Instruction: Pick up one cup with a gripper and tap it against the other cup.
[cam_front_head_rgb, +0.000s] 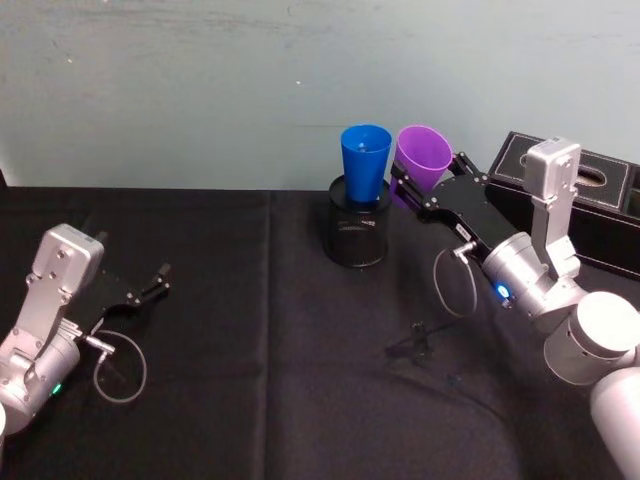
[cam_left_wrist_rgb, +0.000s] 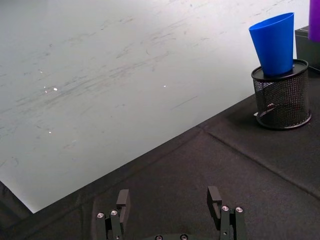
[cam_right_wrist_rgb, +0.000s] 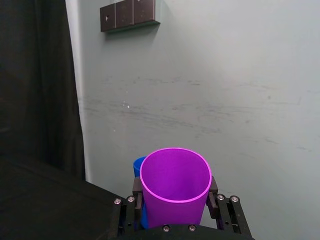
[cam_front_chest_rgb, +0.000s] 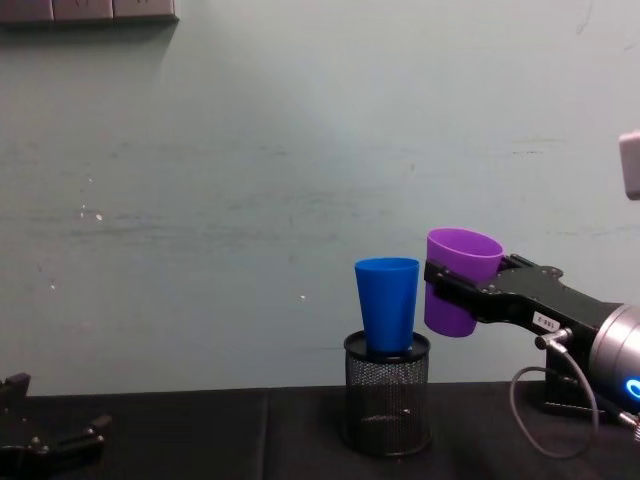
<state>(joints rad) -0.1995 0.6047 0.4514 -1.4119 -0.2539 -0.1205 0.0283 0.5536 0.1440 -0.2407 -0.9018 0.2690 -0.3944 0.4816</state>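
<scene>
The jaws of our right gripper (cam_front_head_rgb: 430, 178) are clamped on the purple cup (cam_front_head_rgb: 424, 152), midway down its sides, holding it in the air, rim up and slightly tipped. It hangs just to the right of the blue cup (cam_front_head_rgb: 365, 160); in the chest view we see a sliver of wall (cam_front_chest_rgb: 300, 150) between the two rims. The blue cup stands on an upturned black mesh pen holder (cam_front_head_rgb: 357, 235) near the far edge of the table (cam_front_head_rgb: 250, 380), the wall close behind. A black box (cam_front_head_rgb: 590, 195) sits behind the right arm. Left of the holder, open black cloth runs to our left gripper (cam_front_head_rgb: 150, 285), resting low with jaws apart. In the right wrist view the purple cup covers most of the blue one.
</scene>
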